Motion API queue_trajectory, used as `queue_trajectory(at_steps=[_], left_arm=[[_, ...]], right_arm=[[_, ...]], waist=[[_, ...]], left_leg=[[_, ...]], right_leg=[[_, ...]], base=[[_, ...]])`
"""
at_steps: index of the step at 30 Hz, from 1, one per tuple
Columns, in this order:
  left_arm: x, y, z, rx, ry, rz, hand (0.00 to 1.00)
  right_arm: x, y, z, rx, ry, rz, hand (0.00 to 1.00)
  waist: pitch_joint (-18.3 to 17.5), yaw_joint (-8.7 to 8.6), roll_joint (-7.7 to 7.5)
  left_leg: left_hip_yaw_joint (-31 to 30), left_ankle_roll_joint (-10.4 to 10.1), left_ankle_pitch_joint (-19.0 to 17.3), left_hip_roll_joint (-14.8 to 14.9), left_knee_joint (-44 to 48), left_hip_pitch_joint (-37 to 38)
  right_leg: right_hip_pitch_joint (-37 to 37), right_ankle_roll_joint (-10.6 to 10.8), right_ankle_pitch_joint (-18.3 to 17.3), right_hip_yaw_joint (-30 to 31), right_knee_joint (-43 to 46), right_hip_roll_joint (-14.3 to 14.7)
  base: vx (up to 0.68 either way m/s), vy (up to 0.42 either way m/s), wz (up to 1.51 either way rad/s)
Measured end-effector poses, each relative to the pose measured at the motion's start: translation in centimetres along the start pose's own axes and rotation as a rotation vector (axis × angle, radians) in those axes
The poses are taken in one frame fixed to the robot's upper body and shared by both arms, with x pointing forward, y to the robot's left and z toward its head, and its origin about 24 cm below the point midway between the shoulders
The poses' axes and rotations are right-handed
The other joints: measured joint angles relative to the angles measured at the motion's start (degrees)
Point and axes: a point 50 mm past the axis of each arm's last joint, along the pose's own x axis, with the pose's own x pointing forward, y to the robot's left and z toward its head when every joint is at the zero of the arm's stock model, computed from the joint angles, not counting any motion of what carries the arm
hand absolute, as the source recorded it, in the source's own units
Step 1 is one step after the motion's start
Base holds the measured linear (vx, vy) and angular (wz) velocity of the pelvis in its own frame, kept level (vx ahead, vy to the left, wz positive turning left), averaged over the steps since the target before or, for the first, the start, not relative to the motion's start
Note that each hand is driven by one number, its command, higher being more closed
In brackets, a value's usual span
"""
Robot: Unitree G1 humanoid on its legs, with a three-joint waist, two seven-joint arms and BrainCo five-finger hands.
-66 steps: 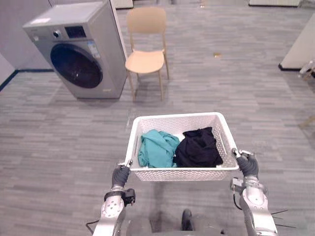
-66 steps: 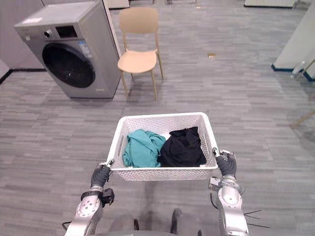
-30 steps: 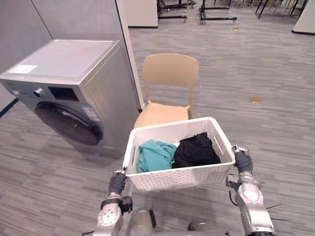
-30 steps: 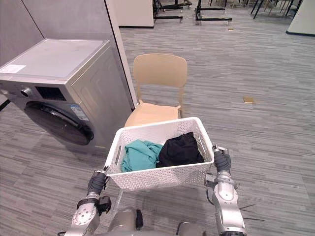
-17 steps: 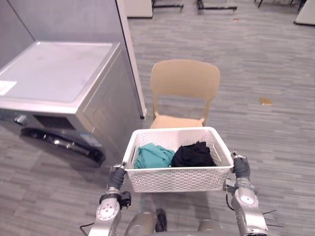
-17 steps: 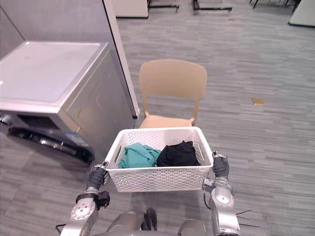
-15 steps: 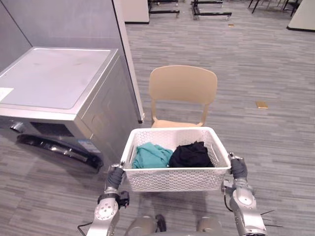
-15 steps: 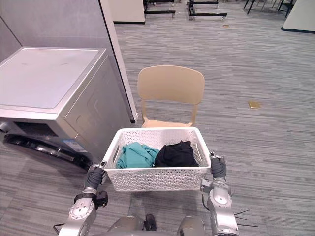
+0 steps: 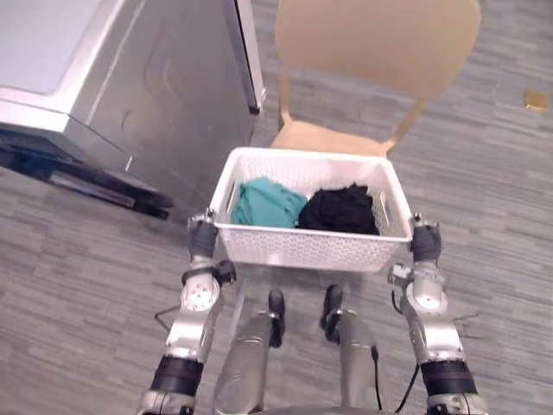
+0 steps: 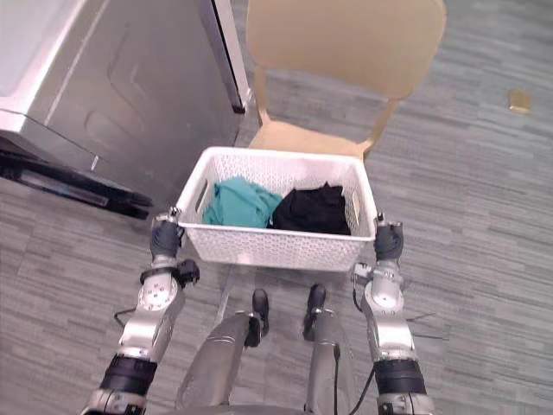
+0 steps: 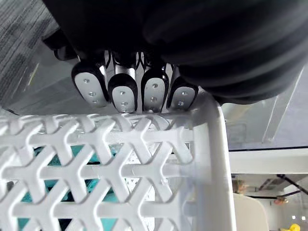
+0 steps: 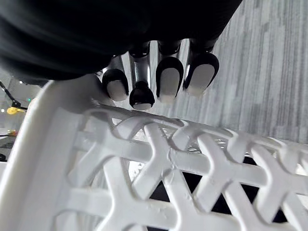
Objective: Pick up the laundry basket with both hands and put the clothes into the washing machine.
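Gripping the white laundry basket by its near corners, the left robot hand and right robot hand each had fingers curled over the rim. Basket was held up right by the beige chair, washing machine to its left, teal garment and black garment inside.

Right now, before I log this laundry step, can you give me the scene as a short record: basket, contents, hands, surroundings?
basket: white lattice, carried off the floor in front of the robot
contents: teal garment on the left, black garment on the right
left hand: fingers curled at the near left rim
right hand: fingers curled at the near right rim
washing machine: grey, ahead to the left
chair: tan, straight ahead, seat behind the basket's far rim
loading: not yet done
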Motion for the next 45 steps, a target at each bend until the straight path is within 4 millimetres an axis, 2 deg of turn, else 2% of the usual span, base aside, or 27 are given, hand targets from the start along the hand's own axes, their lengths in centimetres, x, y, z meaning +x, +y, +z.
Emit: queue_trajectory(at_steps=[3,4,5,6,10,14,17,19,21,24,29,32,37,39,40,42,45], left_arm=[[2.2,-0.9,1.1,-0.009,-0.031,0.02,1.0],[2.8,-1.0,1.4,-0.006,-0.037,0.023,0.0],[3.7,-1.2,1.7,0.007,-0.043,0.029,0.0],[4.6,-1.4,2.0,0.018,-0.039,0.039,0.0],[5.9,-1.3,2.1,0.036,-0.007,0.073,0.0],[5.3,-3.4,1.5,0.023,0.02,0.012,0.0],[4.4,-5.1,0.8,0.004,0.054,-0.042,0.0],[4.0,-4.8,0.2,0.016,0.07,-0.034,0.0],[3.8,-3.8,-0.5,0.017,0.093,-0.002,0.0],[2.9,-1.5,-2.2,0.02,0.146,0.072,0.0],[0.1,1.9,-4.1,0.021,0.191,0.16,0.0],[-1.6,3.2,-5.5,0.012,0.244,0.175,0.0],[-4.6,4.7,-7.7,0.016,0.338,0.146,0.0],[-6.0,5.2,-8.9,0.026,0.396,0.12,0.0],[-7.5,5.7,-10.6,0.041,0.477,0.103,0.0],[-9.1,6.2,-12.4,0.057,0.573,0.081,0.0],[-12.8,7.1,-15.9,0.117,0.786,0.035,0.0]], right_arm=[[1.1,0.7,1.7,0.03,-0.058,-0.025,1.0],[1.4,1.0,2.2,0.039,-0.073,-0.025,1.0],[1.9,1.3,2.8,0.051,-0.092,-0.028,1.0],[2.5,1.8,3.3,0.06,-0.105,-0.03,0.0],[3.3,3.7,4.4,0.085,-0.121,0.016,0.0],[2.1,6.5,3.9,0.112,-0.089,0.118,0.0],[1.2,7.8,3.6,0.138,-0.064,0.165,0.0],[0.9,7.7,3.0,0.14,-0.052,0.168,0.0],[0.7,7.0,2.5,0.146,-0.046,0.146,0.0],[-0.1,5.1,0.7,0.131,0.005,0.092,0.0],[-1.8,0.8,-1.9,0.081,0.073,-0.019,0.0],[-2.6,-1.0,-3.2,0.049,0.117,-0.056,0.0],[-4.3,-2.9,-5.1,-0.007,0.188,-0.036,0.0],[-5.3,-3.6,-6.2,-0.029,0.235,-0.016,0.0],[-6.2,-4.1,-7.9,-0.065,0.307,-0.001,0.0],[-7.2,-4.5,-9.9,-0.113,0.398,0.026,0.0],[-10.5,-5.3,-14.5,-0.204,0.635,0.091,0.0]], waist=[[1.31,0.15,0.03],[1.31,0.29,0.04],[1.49,0.42,0.01],[2.36,0.41,0.02],[4.75,-0.02,-0.13],[4.85,-0.22,-0.06],[4.85,-0.07,-0.06],[4.85,-0.1,-0.06],[4.85,-0.09,-0.06],[4.85,-0.05,-0.05],[4.86,0.14,-0.05],[4.86,0.21,-0.05],[4.56,1.36,-0.13],[3.41,1.42,-0.13],[1.3,1.41,-0.12],[-0.6,1.43,-0.11],[-5.47,1.33,0.31]], left_leg=[[0.04,-0.44,-0.35,0.74,1.5,-3.34],[0.12,-0.65,-0.53,1.21,2.23,-4.76],[0.27,-0.89,-0.84,1.89,2.96,-6.38],[0.43,-0.89,-0.82,2.27,3.27,-7.13],[1.27,-0.97,-0.78,3.94,3.98,-8.35],[1.7,-0.84,-0.59,4.64,4.47,-8.48],[2.12,-1.01,-0.69,4.75,4.6,-7.65],[2.2,-1.37,-0.95,4.81,4.54,-7.05],[2.18,-1.7,-1.19,4.87,4.55,-6.49],[2.04,-1.75,-1.47,4.97,4.45,-4.97],[1.93,-1.81,-2.35,4.96,4.28,-1.43],[2.08,-1.9,-2.52,4.81,3.23,1.6],[2.37,-1.97,-2.51,4.43,-0.56,8.8],[1.84,-2.34,-2.23,4.04,-2.1,10.64],[1.59,-2.47,-1.64,3.77,-3.86,12.12],[1.33,-2.81,-1.03,3.41,-5.63,14.32],[-0.03,-3.42,-0.63,2.7,-9.3,19.13]], right_leg=[[-2.77,-0.37,0.14,-0.53,0.98,0.1],[-3.83,-0.67,0.36,-0.59,0.97,0.49],[-5.07,-1.28,0.79,-0.78,0.84,0.94],[-5.73,-1.47,1.1,-0.9,0.8,1.11],[-6.39,-2.21,2.27,-0.91,-0.1,2.45],[-6.74,-2.39,2.24,-0.92,0.3,2.88],[-6.4,-2.51,2.14,-0.8,0.83,2.85],[-5.73,-2.7,1.57,-0.79,1.06,2.81],[-5.11,-2.8,1.29,-0.82,1.11,2.84],[-3.56,-2.88,0.85,-1.0,1.22,2.93],[-0.11,-3.04,-0.68,-1.15,1.75,2.82],[2.65,-2.8,-1.43,-1.23,1.5,2.71],[8.89,-2.39,-2.5,-1.8,0.0,2.55],[10.65,-2.21,-3.06,-2.58,-0.54,2.21],[12.03,-2.14,-3.18,-3.15,-1.39,2.12],[14.07,-1.86,-3.37,-3.79,-2.41,1.96],[19.39,-0.96,-3.94,-5.46,-5.33,1.86]], base=[[-0.12,-0.034,0.05],[-0.14,-0.039,-0.08],[-0.12,-0.044,-0.11],[-0.12,-0.06,-0.08],[-0.04,-0.053,-0.13],[0.05,-0.036,-0.08],[0.07,-0.015,-0.03],[0.02,-0.008,0.0],[0.0,0.0,0.0],[0.0,-0.019,0.03],[0.02,-0.022,0.03],[0.04,-0.023,0.03],[0.07,-0.036,0.07],[0.15,-0.047,0.22],[0.21,-0.031,0.19],[0.2,-0.013,0.17],[0.15,0.014,0.23]])
